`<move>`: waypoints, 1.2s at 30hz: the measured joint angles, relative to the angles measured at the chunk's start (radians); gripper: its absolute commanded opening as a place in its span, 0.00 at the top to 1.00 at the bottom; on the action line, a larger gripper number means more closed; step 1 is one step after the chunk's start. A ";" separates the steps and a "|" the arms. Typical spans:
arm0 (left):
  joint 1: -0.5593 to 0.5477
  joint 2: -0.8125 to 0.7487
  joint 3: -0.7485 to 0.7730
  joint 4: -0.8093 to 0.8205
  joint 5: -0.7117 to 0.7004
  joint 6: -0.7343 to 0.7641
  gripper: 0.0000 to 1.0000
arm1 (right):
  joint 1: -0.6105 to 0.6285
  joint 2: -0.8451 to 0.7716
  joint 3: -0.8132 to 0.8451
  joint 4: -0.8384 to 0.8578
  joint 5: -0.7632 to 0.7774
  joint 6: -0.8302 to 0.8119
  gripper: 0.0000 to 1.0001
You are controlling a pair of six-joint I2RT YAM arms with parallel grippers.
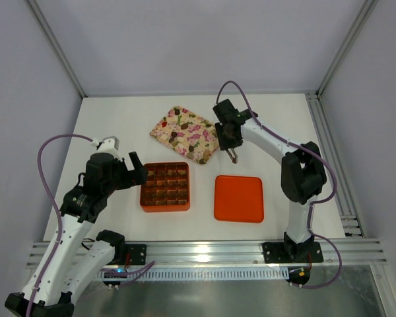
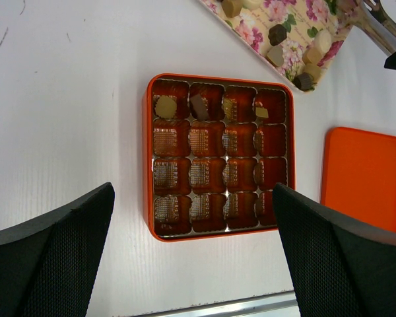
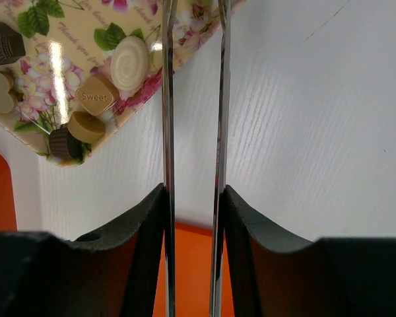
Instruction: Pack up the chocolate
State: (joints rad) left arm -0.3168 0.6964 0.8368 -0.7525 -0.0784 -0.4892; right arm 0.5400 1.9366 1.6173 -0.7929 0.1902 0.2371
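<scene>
Most of the chocolate (image 3: 131, 63) lies on the one floral tray (image 3: 79, 39). From above the pieces are too small for us to count, though the right wrist view shows six at the tray's corner. We count four more in the far row of the single orange box (image 2: 147, 165), which has sixteen cells. One orange lid (image 2: 366, 178) lies flat beside the box on the white surface (image 2: 66, 99). The left fingers (image 2: 59, 251) are spread wide above the box's left edge. The right fingers (image 3: 142, 231) are clamped on one pair of metal tongs (image 3: 166, 99), whose two blades are slightly apart just beside the tray's corner.
</scene>
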 measured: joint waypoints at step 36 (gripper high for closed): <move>0.000 0.000 0.000 0.000 0.000 0.000 0.00 | 0.000 -0.104 -0.013 -0.010 -0.118 0.006 0.63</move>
State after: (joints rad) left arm -0.3172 0.6964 0.8368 -0.7525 -0.0784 -0.4896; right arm 0.5400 1.8324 1.6047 -0.8024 0.0723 0.2428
